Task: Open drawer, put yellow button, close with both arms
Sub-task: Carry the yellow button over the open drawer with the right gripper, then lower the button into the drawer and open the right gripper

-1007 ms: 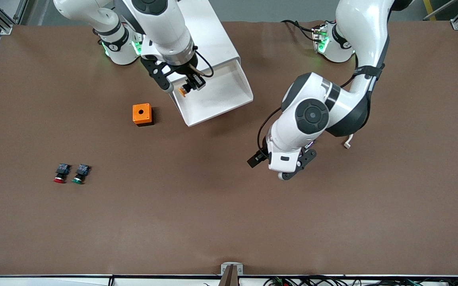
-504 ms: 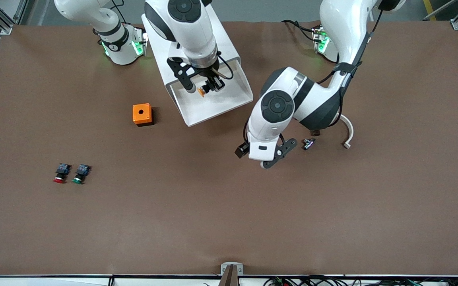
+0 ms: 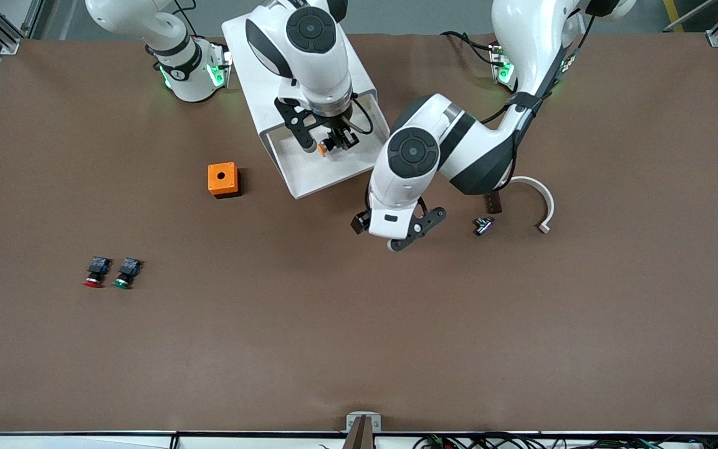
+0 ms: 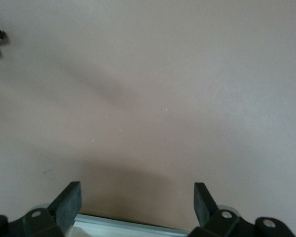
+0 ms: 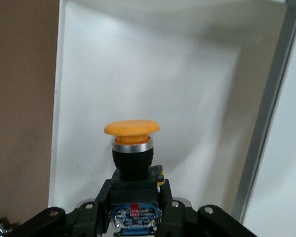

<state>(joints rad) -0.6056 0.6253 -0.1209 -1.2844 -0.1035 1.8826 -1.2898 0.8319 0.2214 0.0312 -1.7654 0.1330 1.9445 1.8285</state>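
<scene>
The drawer (image 3: 309, 176) is pulled out of the white cabinet (image 3: 253, 56), showing as a wide white tray. My right gripper (image 3: 334, 141) hangs over the tray and is shut on the black-and-blue body of the yellow button (image 3: 322, 149). In the right wrist view the yellow button (image 5: 131, 129) points its cap sideways, held in the right gripper (image 5: 133, 200). My left gripper (image 3: 396, 234) is over the table by the drawer's front corner at the left arm's end. In the left wrist view the left gripper (image 4: 135, 203) is open and empty, with a white rim (image 4: 128, 226) between its fingers.
An orange box with a hole (image 3: 222, 179) stands beside the drawer toward the right arm's end. A red-capped button (image 3: 93, 273) and a green-capped button (image 3: 125, 274) lie nearer the camera. A small metal part (image 3: 483, 224) and a white curved piece (image 3: 541, 202) lie toward the left arm's end.
My right gripper has carried the yellow button from the drawer's side edge to over the middle of the tray. My left arm has swung toward the drawer's front corner.
</scene>
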